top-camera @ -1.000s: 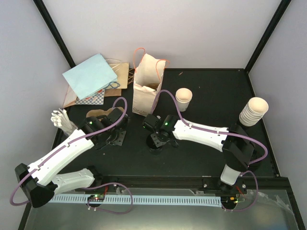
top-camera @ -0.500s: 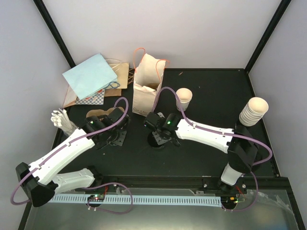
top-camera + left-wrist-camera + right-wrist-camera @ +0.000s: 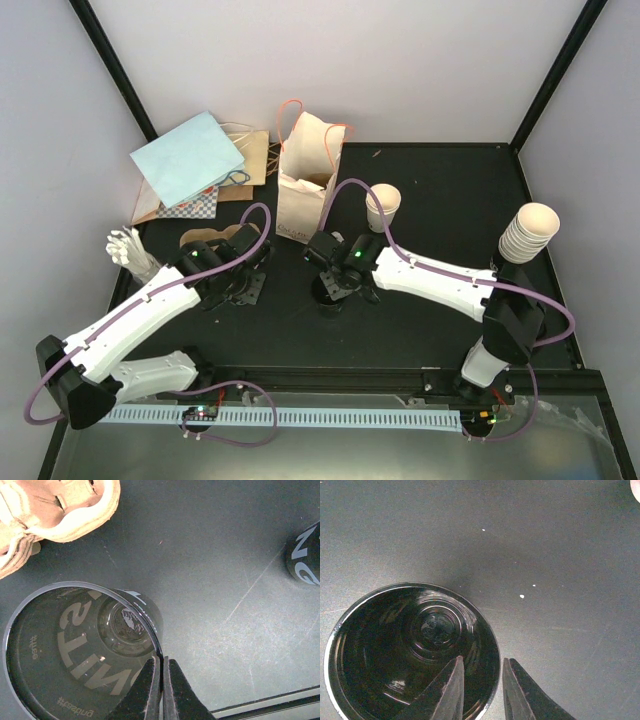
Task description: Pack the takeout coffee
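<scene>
**Item 1, left claw**: closed on the rim of a black cup, with the thin wall pinched between my fingertips. The piece is dark, see-through and lettered. I cannot tell whether it is a deep lid or a cup. It sits on the bench, just beside the tray.

**Item 2, right claw**: parted, astride the rim of a second black cup, one finger inside and one outside. By my reading it has no grip. This piece rests on the bench on the near side of the paper bag.

**Item 3, paper cup**: cream, upright, mouth uncovered. It stands on the bench to the right of the bag.

**Item 4, stack of cups**: cream, nested, at the far right of the bench, well apart from the rest.

**Item 5, tray:** brown pulp. The part that shows holds no cup, and the rest lies under my left arm.

**Item 6, paper bag:** upright, mouth open, contents hidden from every view.

**Status:** early, as I judge it. No cream cup wears a black top, none sits in the tray, and none can be seen in the bag.

**Outstanding:** cover a cup, seat it in the tray and load the bag. All of this is left to do.
</scene>
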